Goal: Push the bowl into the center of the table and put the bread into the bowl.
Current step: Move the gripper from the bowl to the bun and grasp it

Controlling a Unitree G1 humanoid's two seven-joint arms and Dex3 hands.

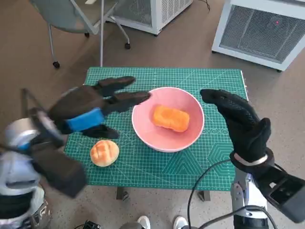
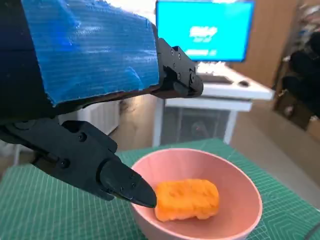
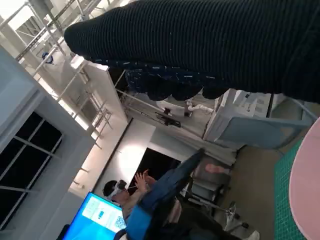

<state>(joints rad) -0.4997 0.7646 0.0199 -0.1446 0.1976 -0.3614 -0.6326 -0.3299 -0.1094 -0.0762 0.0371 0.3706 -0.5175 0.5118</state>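
Head view has the pink bowl (image 1: 167, 119) sitting pretty much mid-table on the green mat (image 1: 157, 162), with an orange bread (image 1: 170, 118) already inside. Our left hand (image 1: 95, 112) hovers at the bowl's left rim, fingers spread, holding nothing. Our right hand (image 1: 240, 125) is up beside the right rim, also spread and empty. A round bun (image 1: 104, 152) lies on the mat near the left hand. If that bun counts, we'd lower the left hand straight over it, close gently so it doesn't squash, then lift clear over the rim.
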